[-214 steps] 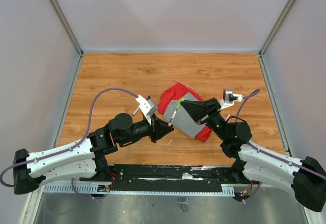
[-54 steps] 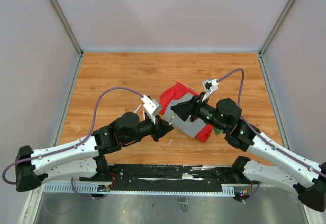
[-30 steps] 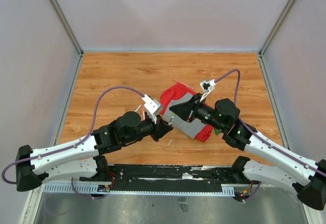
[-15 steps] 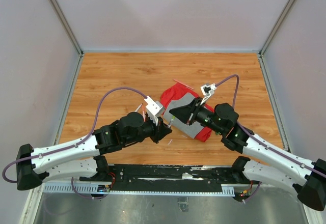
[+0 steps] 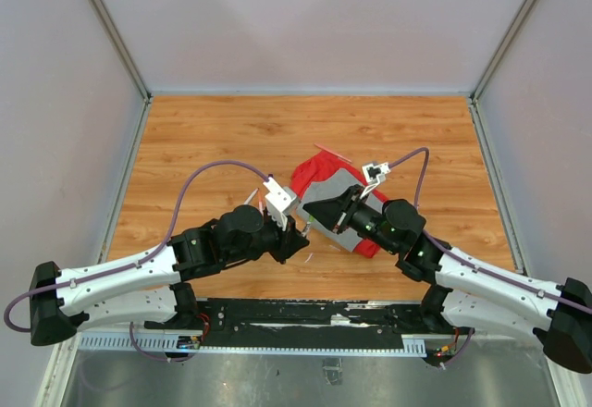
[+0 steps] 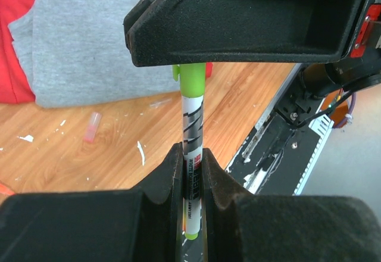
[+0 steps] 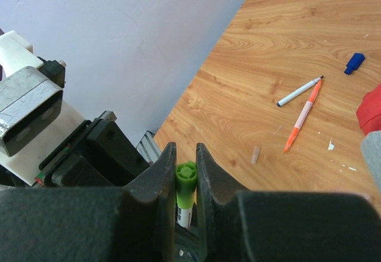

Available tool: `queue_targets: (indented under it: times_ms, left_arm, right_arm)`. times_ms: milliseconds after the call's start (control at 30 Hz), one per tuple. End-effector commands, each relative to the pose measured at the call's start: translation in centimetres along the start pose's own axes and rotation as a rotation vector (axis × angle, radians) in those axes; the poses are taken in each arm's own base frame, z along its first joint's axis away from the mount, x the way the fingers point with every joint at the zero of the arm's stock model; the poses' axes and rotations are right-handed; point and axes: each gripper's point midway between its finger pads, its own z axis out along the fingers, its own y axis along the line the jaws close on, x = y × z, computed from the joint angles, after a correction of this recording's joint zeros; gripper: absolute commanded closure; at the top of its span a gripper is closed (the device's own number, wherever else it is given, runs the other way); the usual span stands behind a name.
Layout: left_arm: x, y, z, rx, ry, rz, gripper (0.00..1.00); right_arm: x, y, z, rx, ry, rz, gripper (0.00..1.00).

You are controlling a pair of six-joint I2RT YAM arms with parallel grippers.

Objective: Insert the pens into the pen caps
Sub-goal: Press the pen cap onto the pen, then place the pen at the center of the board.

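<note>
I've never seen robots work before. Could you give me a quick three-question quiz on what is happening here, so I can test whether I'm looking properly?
1. True or false: the left gripper is clamped on a striped white pen.
2. What colour is the cap between the right gripper's fingers? A blue, B green, C pink.
3. Fill in: in the right wrist view, a white pen lies on the table beside a pen coloured ______.

Key: 1 true. 2 B. 3 orange, the orange pen.
</note>
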Motion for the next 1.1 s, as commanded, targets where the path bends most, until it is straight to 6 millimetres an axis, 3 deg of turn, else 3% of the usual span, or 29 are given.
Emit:
queue_targets:
  times_ms: [0,167,267,333,500,633,733,867,1067]
  left_arm:
    - [-10.4,-3.1,-1.8,0.094,-0.350,-0.059,0.99]
    - [-10.9,-3.2,-2.0,0.097,-0.366,-0.062,0.99]
    - [-10.5,-3.1,-1.8,0.093,-0.356,-0.060,1.00]
    - [-10.0,-2.9,-1.7,0.091,-0.345,-0.058,0.99]
    - [-7.6,-3.0,-1.6,0.131,-0.304,-0.045,1.00]
    - [-5.3,-2.0,-1.3,0.104,-0.254,-0.042,0.99]
    - [-3.6,-0.8,-1.0,0.054,-0.199,-0.036,1.00]
    - [-2.3,0.8,-0.7,-0.027,-0.164,-0.065,0.99]
    - [-0.4,3.5,0.6,-0.208,-0.061,-0.088,0.99]
  right_arm:
    - [7.8,0.1,-1.6,-0.039,0.262,0.040,1.00]
    - [8.9,-0.3,-1.7,-0.027,0.270,0.055,0.99]
    - [8.5,-0.5,-1.7,-0.013,0.251,0.045,1.00]
    - [7.4,-0.4,-1.8,0.003,0.221,0.009,0.99]
    - [3.1,0.1,-1.9,0.056,0.096,-0.102,0.85]
    - [-1.4,1.2,-2.5,0.093,-0.022,-0.194,0.66]
    - [-3.6,1.4,-3.6,0.127,-0.075,-0.259,0.56]
    - [-4.8,-0.5,-5.7,0.225,-0.098,-0.342,0.49]
    - [-4.2,-5.1,-8.8,0.445,-0.033,-0.427,0.39]
